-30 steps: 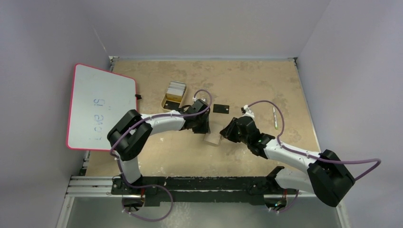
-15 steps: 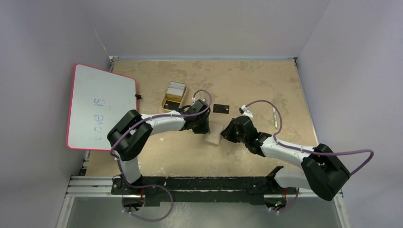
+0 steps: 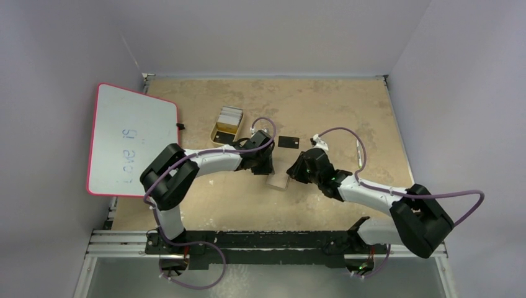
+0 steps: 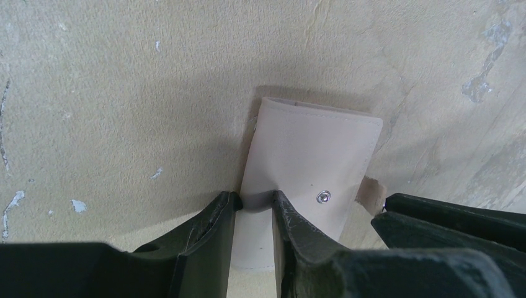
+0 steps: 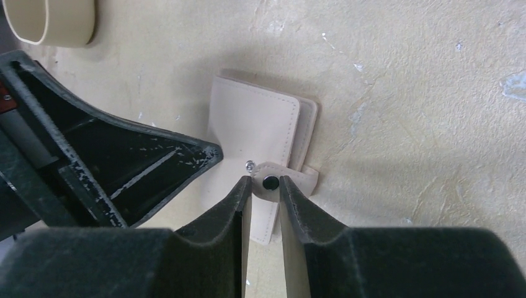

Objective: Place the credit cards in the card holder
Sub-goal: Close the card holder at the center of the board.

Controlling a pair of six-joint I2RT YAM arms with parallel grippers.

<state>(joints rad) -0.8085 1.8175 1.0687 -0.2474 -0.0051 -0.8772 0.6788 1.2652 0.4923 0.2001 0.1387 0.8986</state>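
The tan card holder [image 3: 279, 181] lies folded shut on the table between both arms. In the left wrist view the card holder [image 4: 313, 152] shows a metal snap stud. My left gripper [image 4: 255, 200] stands narrowly open, its tips resting on the holder's near-left edge. My right gripper [image 5: 265, 181] is narrowly open too, its fingertips astride the black snap on the holder's strap [image 5: 298, 180]. From above, the left gripper [image 3: 265, 166] and right gripper [image 3: 295, 169] flank the holder. Pale credit cards [image 3: 230, 116] sit in a yellow tray. A black card [image 3: 289, 141] lies flat behind the holder.
The yellow tray [image 3: 216, 134] stands left of the left gripper. A pink-framed whiteboard [image 3: 127, 139] leans at the far left. A thin pen [image 3: 358, 154] lies to the right. Grey walls close in on the table's sides and back.
The right arm has barely moved, keeping its gripper at the card holder's strap. The left arm and the holder stay where they were.
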